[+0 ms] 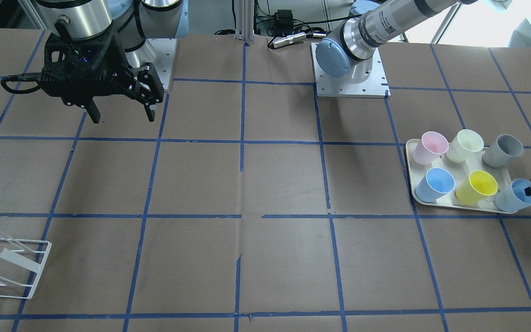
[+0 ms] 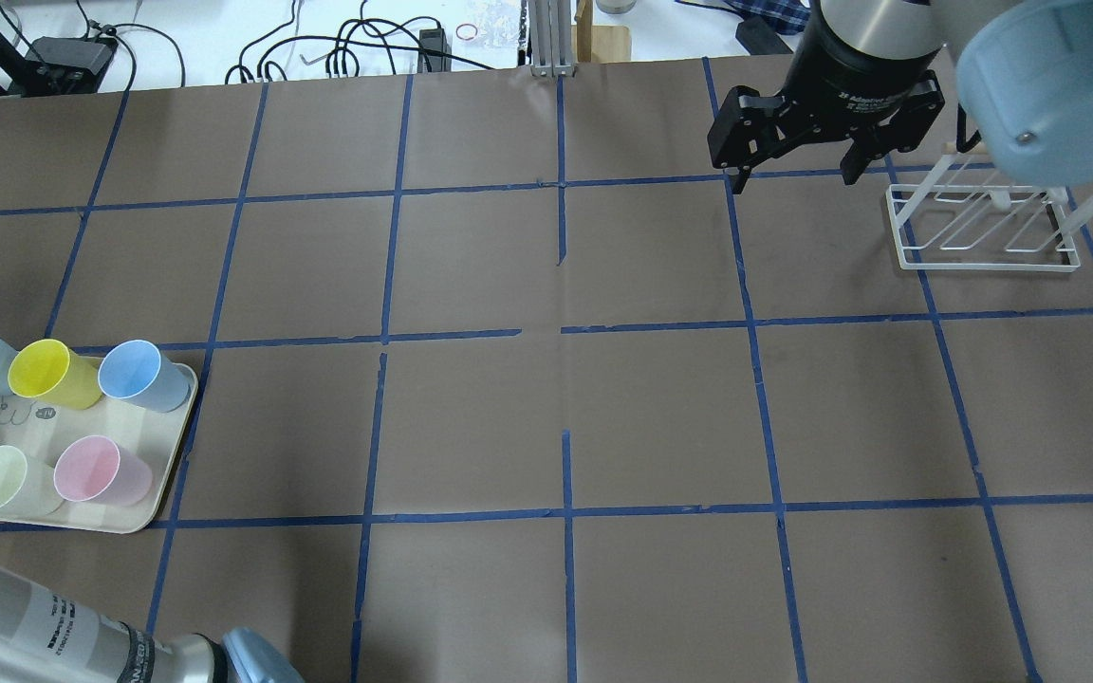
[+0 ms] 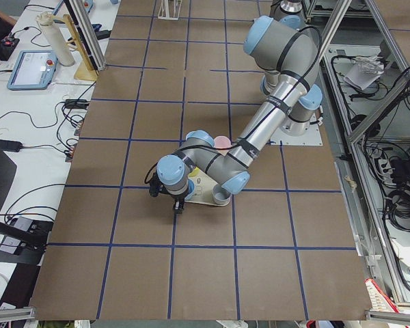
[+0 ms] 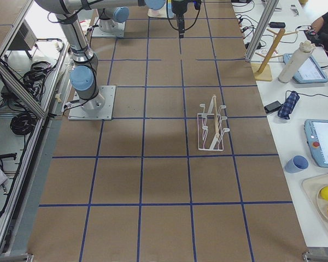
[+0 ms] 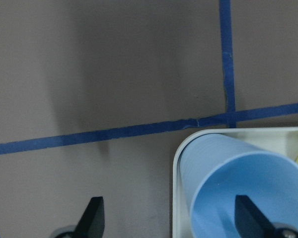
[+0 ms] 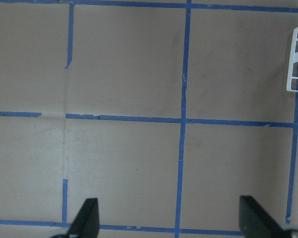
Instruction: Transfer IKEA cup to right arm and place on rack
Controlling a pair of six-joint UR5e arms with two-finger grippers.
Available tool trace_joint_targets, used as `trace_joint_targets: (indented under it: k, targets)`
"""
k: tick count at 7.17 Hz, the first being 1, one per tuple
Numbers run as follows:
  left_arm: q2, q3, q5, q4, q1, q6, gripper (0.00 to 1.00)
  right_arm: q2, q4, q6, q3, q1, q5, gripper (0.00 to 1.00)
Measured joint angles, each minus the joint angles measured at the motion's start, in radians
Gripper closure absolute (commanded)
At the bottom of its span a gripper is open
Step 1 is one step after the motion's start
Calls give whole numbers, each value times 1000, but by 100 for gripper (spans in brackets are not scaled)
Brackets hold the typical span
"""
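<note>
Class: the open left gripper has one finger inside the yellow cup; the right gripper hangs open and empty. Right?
No: the left gripper has its finger inside the pale grey-blue IKEA cup, as the left wrist view shows. The right gripper is indeed open and empty.

Soft, even light from overhead fills every view, bright without hard glare, so the brown table carries only faint, wide shadows, the plainest lying below the base of the left arm in the front-facing view. Daylight washes out that view's top right corner. The left wrist view looks slightly soft, the rim of the IKEA cup perhaps too near for focus.
</note>
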Motion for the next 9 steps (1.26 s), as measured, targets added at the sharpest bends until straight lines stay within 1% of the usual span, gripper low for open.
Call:
trace_joint_targets:
  k: [2, 3, 4, 9]
  targets:
    - [1, 0, 0, -9, -2, 3, 66, 1, -1, 0, 0, 0, 0, 0]
    - [2, -3, -2, -14, -3, 4, 75, 0, -1, 0, 0, 0, 0, 0]
    - [3, -7, -3, -19, -3, 5, 100, 0, -1, 0, 0, 0, 0, 0]
    - [24, -6, -3, -64, -4, 8, 100, 0, -2, 0, 0, 0, 0, 0]
